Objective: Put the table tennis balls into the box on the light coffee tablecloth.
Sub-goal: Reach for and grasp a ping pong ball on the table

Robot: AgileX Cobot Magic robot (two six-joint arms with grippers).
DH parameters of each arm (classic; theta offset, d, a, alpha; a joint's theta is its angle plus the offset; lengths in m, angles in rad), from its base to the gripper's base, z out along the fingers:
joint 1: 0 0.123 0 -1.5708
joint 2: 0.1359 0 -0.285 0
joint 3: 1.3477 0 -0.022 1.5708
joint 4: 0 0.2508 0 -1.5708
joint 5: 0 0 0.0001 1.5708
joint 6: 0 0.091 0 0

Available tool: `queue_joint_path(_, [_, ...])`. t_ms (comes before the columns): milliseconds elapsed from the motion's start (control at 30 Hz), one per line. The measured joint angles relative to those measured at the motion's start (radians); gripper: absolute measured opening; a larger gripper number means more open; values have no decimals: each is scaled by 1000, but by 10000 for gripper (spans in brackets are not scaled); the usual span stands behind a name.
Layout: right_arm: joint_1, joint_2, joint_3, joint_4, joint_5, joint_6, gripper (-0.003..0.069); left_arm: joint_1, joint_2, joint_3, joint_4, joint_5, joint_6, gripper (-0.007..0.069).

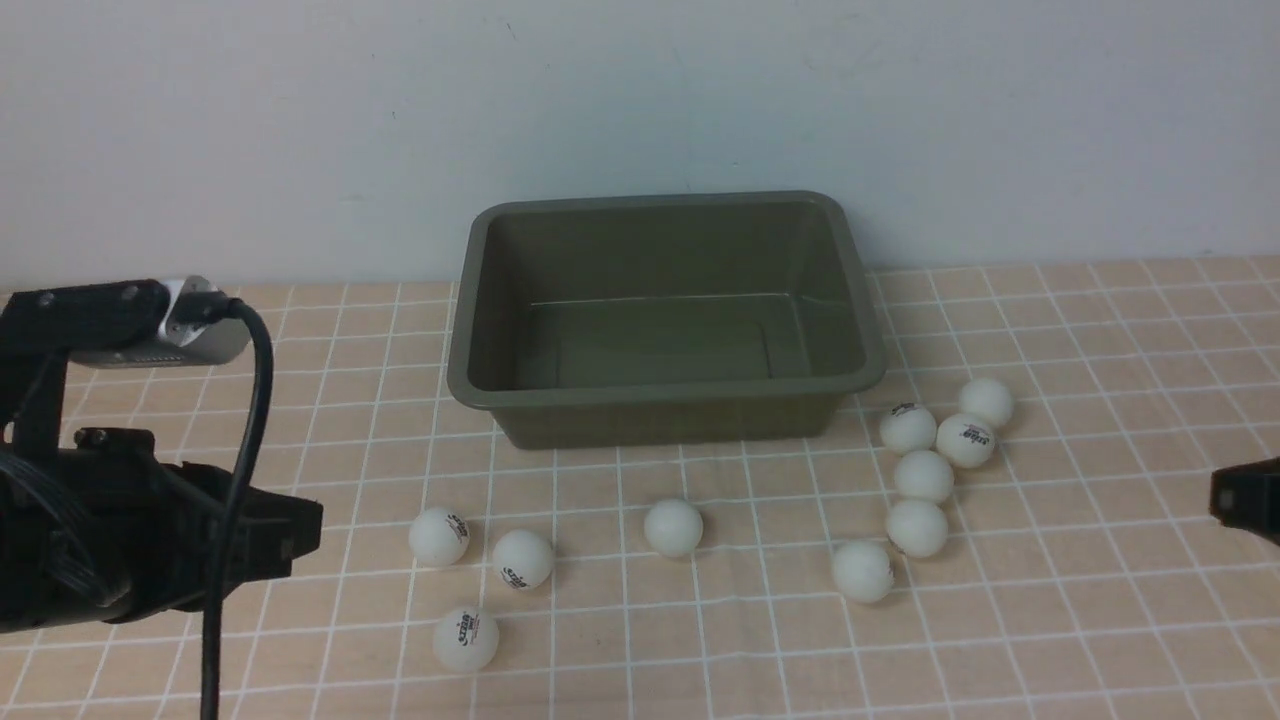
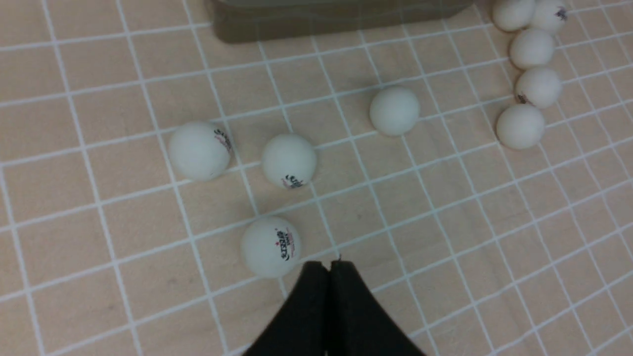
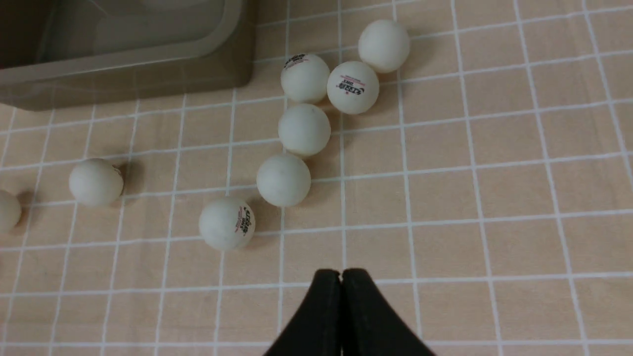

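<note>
The dark olive box [image 1: 660, 420] stands empty at the back of the light coffee tablecloth [image 1: 1100, 600]. Several white table tennis balls lie in front of it. Three of them sit at the left [image 1: 466, 638], one is in the middle [image 1: 673, 527], and a cluster [image 1: 923, 476] lies by the box's right corner. My left gripper [image 2: 330, 264] is shut and empty, hovering well above the table. My right gripper [image 3: 341, 273] is also shut and empty, a short way from the cluster's nearest ball [image 3: 227, 223].
A pale wall rises right behind the box. In the front view the left arm with its camera and cable [image 1: 240, 470] fills the left edge. Only the right gripper's tip [image 1: 1225, 495] shows at the right edge.
</note>
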State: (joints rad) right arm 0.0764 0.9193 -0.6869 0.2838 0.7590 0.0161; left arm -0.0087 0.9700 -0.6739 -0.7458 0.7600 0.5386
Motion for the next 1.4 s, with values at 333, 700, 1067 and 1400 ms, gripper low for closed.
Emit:
queue_joint_path(333, [1,138,-85,169,-63,-142,-3,0,0,0,-47,-13,13,-69])
queue_joint_path(700, [1,607,-543,93,165,-114,69,0,0,0,-50,-13,13,-69])
queue_joint_path(1067, [1,1000,-970,-166,431,62,85,0,0,0,-50,-13,13,-69])
queue_joint_path(1400, [90,1120,-1027,-254,412,87,134,0,0,0,-50,-13,16,-69])
